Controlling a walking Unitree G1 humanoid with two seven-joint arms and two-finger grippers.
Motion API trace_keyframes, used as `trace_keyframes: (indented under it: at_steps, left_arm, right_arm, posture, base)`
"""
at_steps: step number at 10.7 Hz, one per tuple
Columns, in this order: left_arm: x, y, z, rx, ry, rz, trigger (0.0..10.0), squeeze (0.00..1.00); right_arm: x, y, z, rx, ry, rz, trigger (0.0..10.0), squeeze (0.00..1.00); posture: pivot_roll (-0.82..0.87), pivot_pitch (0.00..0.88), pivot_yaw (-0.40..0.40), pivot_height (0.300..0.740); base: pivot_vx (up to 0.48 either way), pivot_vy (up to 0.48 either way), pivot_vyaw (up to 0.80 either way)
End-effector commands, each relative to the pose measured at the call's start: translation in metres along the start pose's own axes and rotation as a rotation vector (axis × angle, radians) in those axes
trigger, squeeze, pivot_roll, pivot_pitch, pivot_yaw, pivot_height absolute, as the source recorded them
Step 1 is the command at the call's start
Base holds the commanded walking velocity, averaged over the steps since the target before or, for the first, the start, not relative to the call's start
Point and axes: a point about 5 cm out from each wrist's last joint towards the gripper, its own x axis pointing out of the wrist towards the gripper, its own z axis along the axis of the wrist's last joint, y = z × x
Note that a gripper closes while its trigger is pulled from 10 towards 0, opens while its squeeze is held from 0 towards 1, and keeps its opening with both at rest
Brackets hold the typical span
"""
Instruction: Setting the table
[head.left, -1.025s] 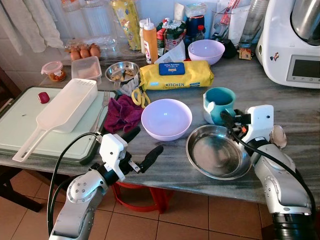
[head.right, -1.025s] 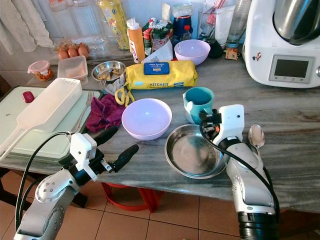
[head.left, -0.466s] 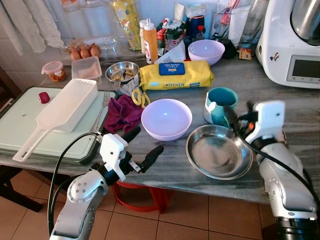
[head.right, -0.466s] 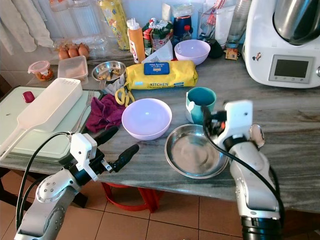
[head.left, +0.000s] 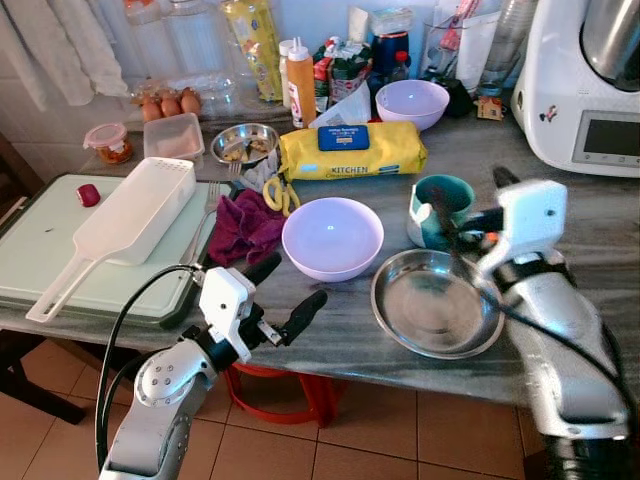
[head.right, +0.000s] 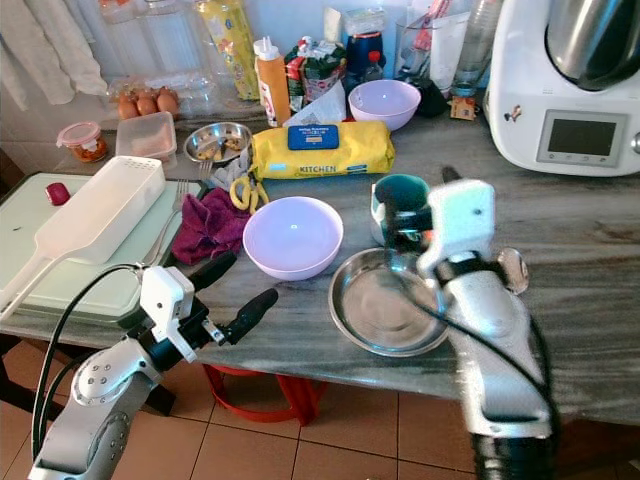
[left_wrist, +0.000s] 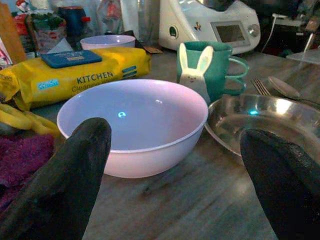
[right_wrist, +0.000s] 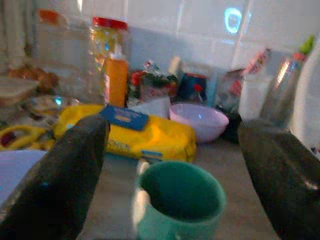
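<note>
Cluttered marble surface (head.left: 600, 215) ahead: my right fingers (right_wrist: 165, 170), spread wide and empty, hover above the teal mug (head.left: 441, 208) beside the steel bowl (head.left: 432, 315). I should move up and away, leaving the mug where it stands.

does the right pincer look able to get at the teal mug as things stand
Probably yes. The right pincer hovers open just above the teal mug, fingers spread wider than its rim, with nothing between them; the steel bowl sits beside the mug, nearer the counter's edge.
</note>
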Motion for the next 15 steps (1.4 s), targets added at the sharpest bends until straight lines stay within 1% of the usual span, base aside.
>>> trace_keyframes:
  at_steps: [1,2,3,5,6,7,8,9,10,11,12,13,14,15]
  left_arm:
    - [-0.002,0.001,0.002,0.017,0.001,0.012,10.0,0.0]
    - [-0.002,0.002,0.002,0.017,0.0,0.019,10.0,0.0]
    - [-0.003,0.002,0.003,0.018,-0.003,0.028,10.0,0.0]
    - [-0.003,0.003,0.003,0.019,-0.011,0.046,10.0,0.0]
    - [-0.003,0.004,0.004,0.022,-0.015,0.055,10.0,0.0]
    - [-0.003,0.006,0.005,0.007,-0.03,0.078,10.0,0.0]
    - [-0.003,0.009,0.006,0.006,-0.039,0.093,10.0,0.0]
    - [-0.002,0.019,0.014,0.029,-0.07,0.15,10.0,0.0]
    - [0.0,0.031,0.021,0.064,-0.098,0.257,10.0,0.0]
    - [0.002,0.042,0.022,0.091,-0.096,0.372,10.0,0.0]
    - [0.003,0.048,0.022,0.126,-0.1,0.483,10.0,0.0]
    - [0.005,0.047,0.022,0.125,-0.11,0.517,10.0,0.0]
    - [0.007,0.045,0.022,0.152,-0.12,0.544,10.0,0.0]
    - [0.007,0.045,0.018,0.151,-0.1,0.598,10.0,0.0]
  right_arm:
    - [-0.001,0.014,0.012,-0.019,-0.065,0.046,10.0,1.0]
    - [-0.005,0.026,0.009,-0.036,-0.061,0.082,10.0,1.0]
    - [-0.009,0.033,0.007,-0.053,-0.058,0.095,10.0,1.0]
    - [-0.012,0.043,0.004,-0.078,-0.049,0.116,10.0,1.0]
    - [-0.012,0.047,0.003,-0.089,-0.05,0.127,10.0,0.95]
    - [-0.012,0.049,0.002,-0.107,-0.055,0.138,10.0,0.72]
    - [-0.013,0.049,0.001,-0.116,-0.056,0.137,10.0,0.56]
    - [-0.012,0.049,0.0,-0.125,-0.059,0.132,10.0,0.45]
    - [-0.011,0.05,0.0,-0.132,-0.063,0.134,10.0,0.0]
    - [-0.01,0.053,-0.002,-0.137,-0.065,0.141,10.0,0.0]
    - [-0.011,0.056,-0.005,-0.149,-0.071,0.158,10.0,0.0]
    - [-0.01,0.059,-0.007,-0.15,-0.071,0.161,10.0,0.0]
    - [-0.009,0.062,-0.008,-0.159,-0.076,0.173,10.0,0.0]
    - [-0.007,0.066,-0.008,-0.161,-0.082,0.185,10.0,0.0]
  posture:
    - [-0.25,0.092,0.075,0.74]
    - [-0.25,0.091,0.07,0.74]
    - [-0.25,0.091,0.068,0.74]
    - [-0.24,0.088,0.063,0.74]
    - [-0.24,0.084,0.063,0.74]
    - [-0.23,0.082,0.064,0.74]
    - [-0.23,0.081,0.064,0.74]
    - [-0.22,0.076,0.067,0.74]
    - [-0.22,0.073,0.067,0.74]
    - [-0.22,0.061,0.067,0.74]
    - [-0.21,0.05,0.062,0.74]
    - [-0.2,0.045,0.06,0.74]
    - [-0.2,0.037,0.054,0.74]
    - [-0.18,0.022,0.048,0.74]
  base:
    - [0.0,0.0,0.0]
    - [0.0,0.0,0.0]
    - [0.0,0.0,0.0]
    - [0.0,0.0,0.8]
    - [0.0,0.0,0.8]
    - [0.0,0.0,0.8]
    - [0.0,0.0,0.8]
    - [0.0,0.0,0.8]
    - [0.0,0.0,0.8]
    - [0.0,0.0,0.8]
    - [0.0,0.0,0.8]
    - [0.0,0.0,0.8]
    - [0.0,0.0,0.8]
    - [0.0,0.0,0.8]
